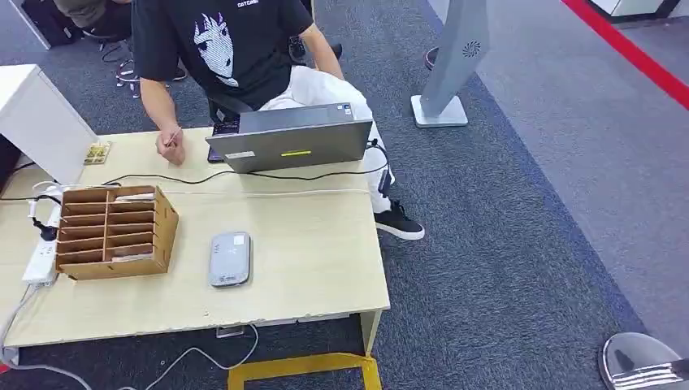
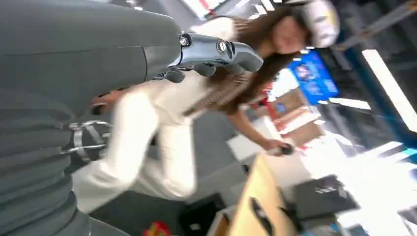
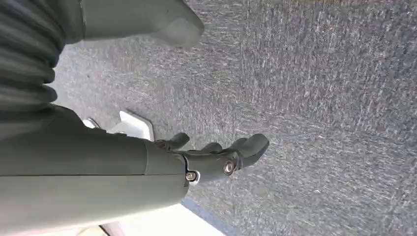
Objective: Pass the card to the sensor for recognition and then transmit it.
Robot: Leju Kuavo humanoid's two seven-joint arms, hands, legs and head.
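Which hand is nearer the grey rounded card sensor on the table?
Probably left. The light wooden table bearing the grey rounded sensor is on the left in the head view; right hand hangs over grey carpet.

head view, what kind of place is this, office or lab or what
Probably an office or demo workspace: grey carpet underfoot, a light wooden desk with a grey laptop and a seated person beside it, plus a wooden card organizer and a grey card reader.

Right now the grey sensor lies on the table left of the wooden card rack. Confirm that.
Not quite. In the head view the grey sensor lies on the table to the right of the wooden card rack, not left.
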